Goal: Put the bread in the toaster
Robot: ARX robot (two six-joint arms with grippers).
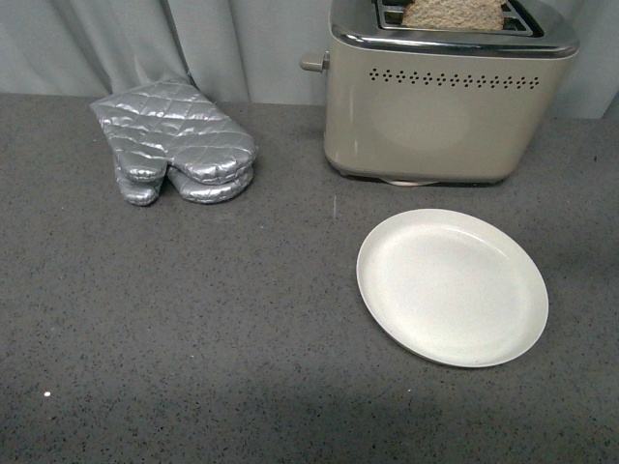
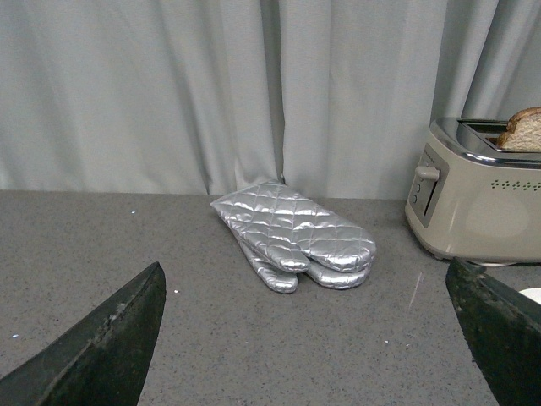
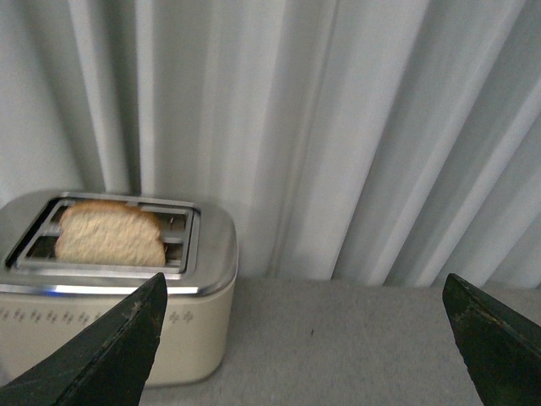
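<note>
The cream-beige toaster [image 1: 435, 106] stands at the back right of the grey counter, lever on its left side. The slice of brown bread [image 1: 453, 14] stands upright in one of its slots, its top sticking out. The toaster [image 3: 110, 288] and the bread [image 3: 110, 234] also show in the right wrist view, and in the left wrist view the toaster [image 2: 478, 207] with the bread [image 2: 524, 128] at the edge. My left gripper [image 2: 313, 338] is open and empty above the counter. My right gripper [image 3: 308, 338] is open and empty, to the side of the toaster. Neither arm shows in the front view.
A silver quilted oven mitt [image 1: 174, 140] lies at the back left, also in the left wrist view [image 2: 294, 235]. An empty white plate [image 1: 452, 287] lies in front of the toaster. A grey curtain [image 1: 193, 39] hangs behind the counter.
</note>
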